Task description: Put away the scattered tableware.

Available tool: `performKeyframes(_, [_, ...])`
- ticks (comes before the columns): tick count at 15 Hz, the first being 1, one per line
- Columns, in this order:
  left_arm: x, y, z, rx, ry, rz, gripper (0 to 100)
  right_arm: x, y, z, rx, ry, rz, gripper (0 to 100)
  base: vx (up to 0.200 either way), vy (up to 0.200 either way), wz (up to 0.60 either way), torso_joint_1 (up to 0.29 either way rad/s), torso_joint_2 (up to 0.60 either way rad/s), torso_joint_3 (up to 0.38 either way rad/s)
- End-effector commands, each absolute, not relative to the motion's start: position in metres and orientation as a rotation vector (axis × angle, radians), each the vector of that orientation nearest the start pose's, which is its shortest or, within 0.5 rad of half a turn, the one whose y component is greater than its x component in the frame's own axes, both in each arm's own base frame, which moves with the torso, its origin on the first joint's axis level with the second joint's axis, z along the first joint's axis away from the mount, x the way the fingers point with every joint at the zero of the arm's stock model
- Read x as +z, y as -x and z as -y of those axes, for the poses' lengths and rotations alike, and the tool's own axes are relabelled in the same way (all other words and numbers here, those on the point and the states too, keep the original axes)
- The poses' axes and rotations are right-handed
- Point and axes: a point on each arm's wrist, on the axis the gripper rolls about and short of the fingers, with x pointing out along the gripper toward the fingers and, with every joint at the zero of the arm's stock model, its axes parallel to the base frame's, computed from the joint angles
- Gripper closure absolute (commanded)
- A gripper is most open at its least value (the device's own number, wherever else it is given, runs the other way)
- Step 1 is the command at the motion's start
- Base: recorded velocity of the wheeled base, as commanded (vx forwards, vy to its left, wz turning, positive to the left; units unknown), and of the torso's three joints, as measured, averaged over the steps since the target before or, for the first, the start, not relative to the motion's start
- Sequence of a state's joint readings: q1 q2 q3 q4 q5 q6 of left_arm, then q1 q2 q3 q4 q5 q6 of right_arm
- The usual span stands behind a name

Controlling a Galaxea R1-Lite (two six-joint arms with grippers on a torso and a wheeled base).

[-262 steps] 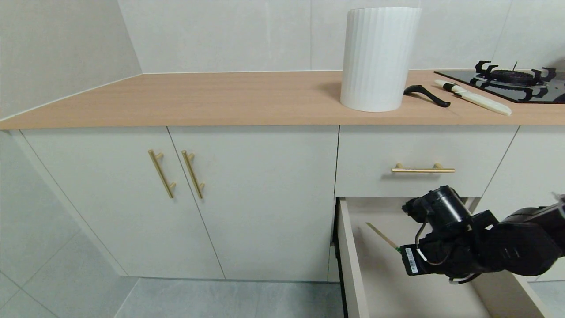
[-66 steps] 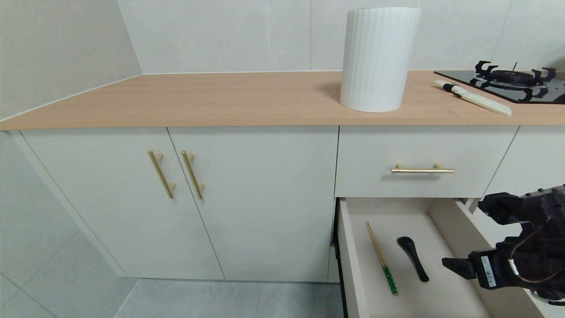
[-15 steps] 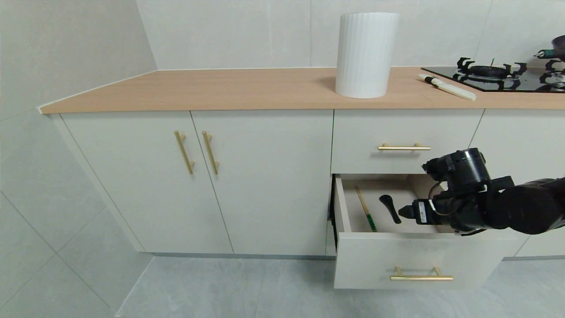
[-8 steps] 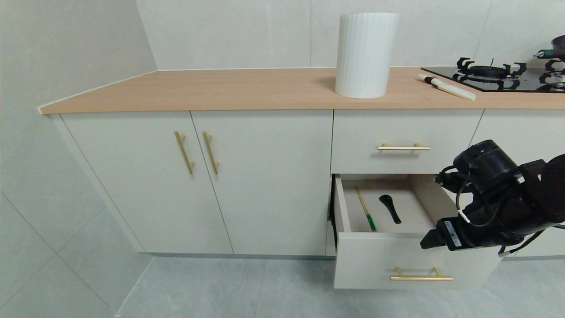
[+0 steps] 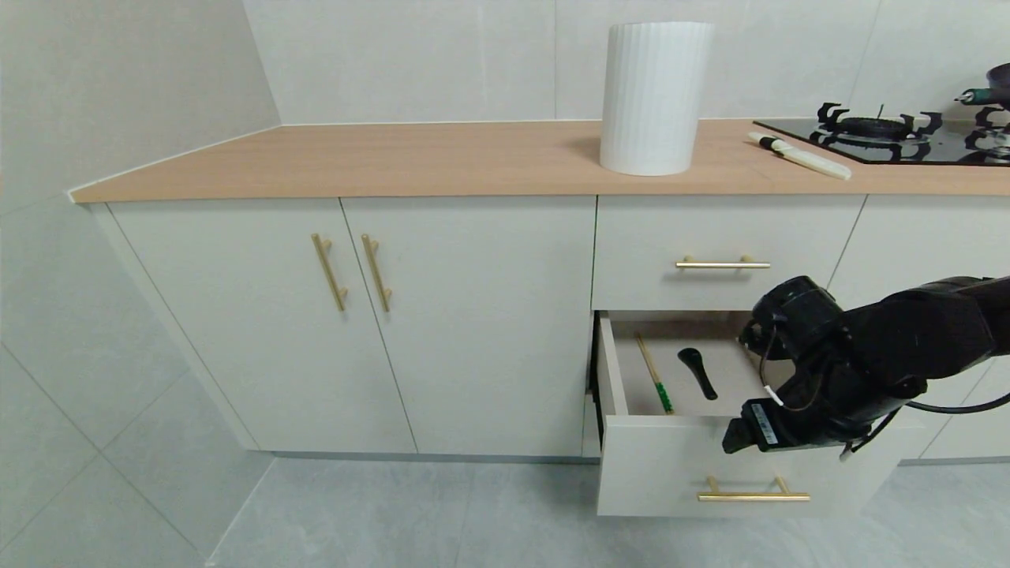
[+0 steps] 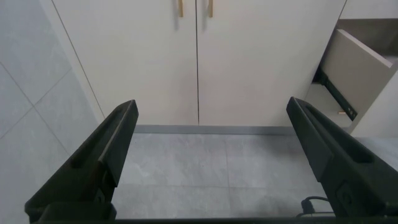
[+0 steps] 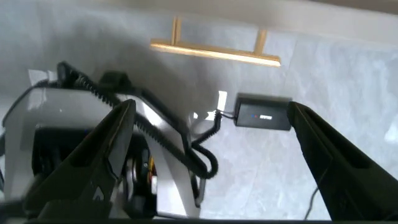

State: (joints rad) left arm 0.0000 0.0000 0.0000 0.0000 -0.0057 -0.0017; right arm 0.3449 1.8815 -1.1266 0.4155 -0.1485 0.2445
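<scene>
R pincer moved to drawer front, spread; black spoon, green-tipped chopsticks inside.

Bright, even, diffuse light; low contrast. The tall white ribbed cylinder casts a soft shadow toward 9 o'clock on the light wooden surface. The glossy black hob shows faint glare. Head-view lines bow slightly near the edges. The dark fingers of the right gripper are out of focus.
</scene>
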Motion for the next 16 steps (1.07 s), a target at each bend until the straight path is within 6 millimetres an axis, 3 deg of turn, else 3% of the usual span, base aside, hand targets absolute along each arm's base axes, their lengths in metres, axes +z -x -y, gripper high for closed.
performKeyframes(1, [0.076,0.023,0.0,-0.006,0.003,-0.002,0,0.11,-0.301,-0.1,0.011,0.073,-1.184,0,0.0,0.0,0.0,0.0,0.0,0.0])
performKeyframes(11, [0.076,0.023,0.0,-0.006,0.003,-0.002,0,0.078,-0.34,-0.098,-0.095,-0.045,-0.948,0,0.0,0.0,0.0,0.0,0.0,0.0])
performKeyframes(16, [0.075,0.023,0.0,-0.006,0.002,0.0,0,0.045,-0.368,-0.097,-0.172,-0.103,-0.792,0,0.0,0.0,0.0,0.0,0.0,0.0])
